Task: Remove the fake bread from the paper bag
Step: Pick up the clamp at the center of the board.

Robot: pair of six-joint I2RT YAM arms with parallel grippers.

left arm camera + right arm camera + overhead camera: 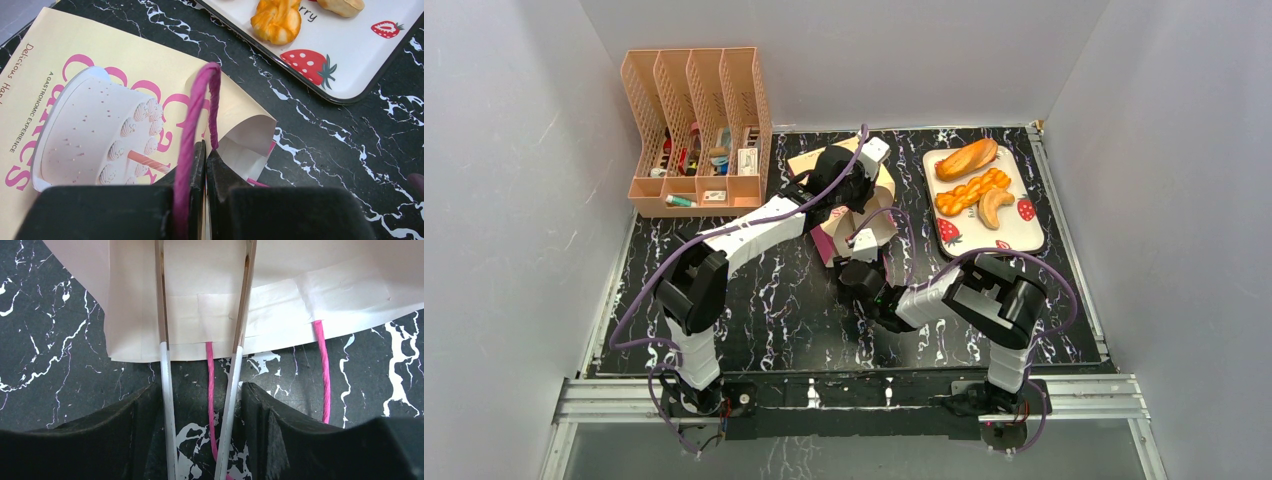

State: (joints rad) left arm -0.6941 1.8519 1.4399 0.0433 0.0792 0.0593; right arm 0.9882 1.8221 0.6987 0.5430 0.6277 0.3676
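Nearest the bases, the right arm is folding low over the table (pixel 774 310), reaching forward. The right gripper (pixel 202 285) is holding its two long thin fingers (pixel 163 365) apart, lying at the mouth of the paper bag (pixel 280 270). One pink strand is running between them, untouched. Their tips are hidden.

The left arm is stretching further out, wrist bent down. The left gripper (pixel 205 150) is pinching the paper bag's rim tight.

The one paper bag is lying on its side mid-table, mouth facing the bases.

Beyond, one tray (pixel 984 240) is carrying three fake bread pieces: a loaf (pixel 966 158), a braid (pixel 972 190), a crescent (pixel 994 207). One peach file rack (pixel 696 130) is standing far left.
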